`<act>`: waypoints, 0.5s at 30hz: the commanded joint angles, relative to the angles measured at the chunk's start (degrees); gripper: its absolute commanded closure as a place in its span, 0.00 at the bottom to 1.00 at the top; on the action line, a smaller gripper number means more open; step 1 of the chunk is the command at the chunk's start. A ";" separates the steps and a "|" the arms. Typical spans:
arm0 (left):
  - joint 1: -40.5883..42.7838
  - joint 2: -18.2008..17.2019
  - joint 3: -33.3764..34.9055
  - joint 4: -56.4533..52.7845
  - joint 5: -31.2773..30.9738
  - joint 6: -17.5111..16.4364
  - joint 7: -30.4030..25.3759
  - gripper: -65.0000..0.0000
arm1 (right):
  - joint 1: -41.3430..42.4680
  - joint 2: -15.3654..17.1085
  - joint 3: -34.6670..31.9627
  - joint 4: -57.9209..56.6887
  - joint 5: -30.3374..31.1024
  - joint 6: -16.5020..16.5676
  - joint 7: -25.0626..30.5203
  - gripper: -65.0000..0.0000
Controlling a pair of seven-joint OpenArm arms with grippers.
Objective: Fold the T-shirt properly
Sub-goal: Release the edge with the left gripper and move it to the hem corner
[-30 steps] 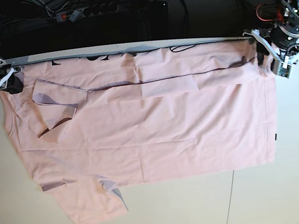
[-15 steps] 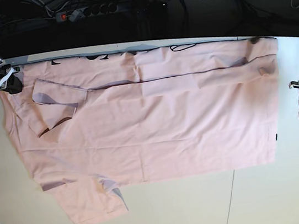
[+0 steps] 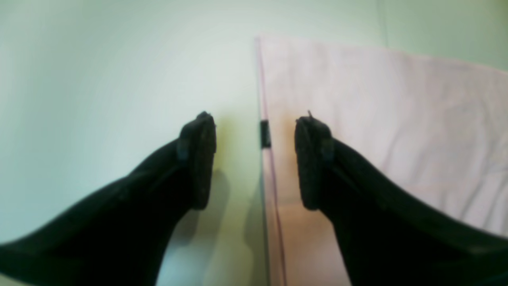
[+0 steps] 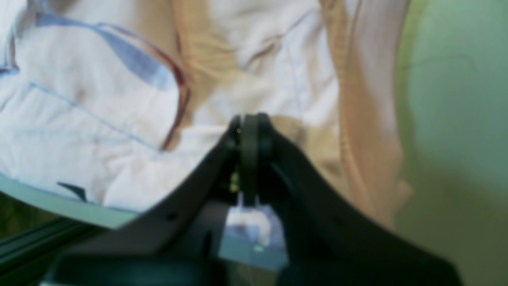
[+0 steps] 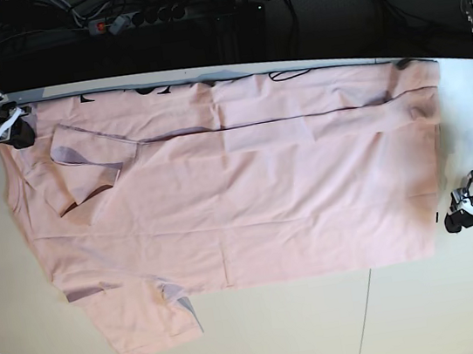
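While spread flat across the pale table [image 5: 268, 340] in the base view, T-shirt [image 5: 240, 203] pale pink, filling most of the surface from 9 o'clock to 3 o'clock, its far strip doubled over toward the middle along a long dark hem line. Black lettering [image 5: 132, 92] just peeking out along the far edge near 12 o'clock. One sleeve [image 5: 85, 167] folded in over the body toward 10 o'clock, the other sleeve [image 5: 147, 322] sticking out toward 7 o'clock past the near hem. Left gripper [image 5: 456, 221] low at 4 o'clock of the base view, just beside the near corner of the cloth. In the left wrist view, left gripper [image 3: 256, 159] about half open and holding nothing, one black finger [image 3: 198, 159] over bare table, the other over pink cloth, the shirt's straight edge running between them from 12 to 6 o'clock with a small black tag [image 3: 264, 134] on it; touching or hovering, cannot tell. Right gripper [image 5: 19, 133] at 10 o'clock of the base view, at the shoulder corner by the table's far edge. In the blurred right wrist view, right gripper [image 4: 249, 135] clenched tight, tips pressed together against rumpled pink fabric [image 4: 119, 99]; cloth pinched between them or merely beneath them, cannot tell. Cables and a power strip [image 5: 144, 18] in the dark beyond the table at 12 o'clock.
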 commanded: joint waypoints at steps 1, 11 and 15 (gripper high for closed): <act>-3.26 -0.48 -0.31 -1.79 -0.92 -0.98 -0.33 0.46 | -0.37 0.92 0.28 0.04 -2.14 2.58 -2.38 1.00; -8.13 4.02 -0.31 -9.55 -1.03 -1.40 4.22 0.46 | -0.35 0.94 0.28 0.04 -2.10 2.58 -2.36 1.00; -8.15 5.09 -0.31 -9.55 -0.33 -1.42 4.22 0.46 | -0.35 0.92 0.28 0.04 -2.08 2.56 -2.36 1.00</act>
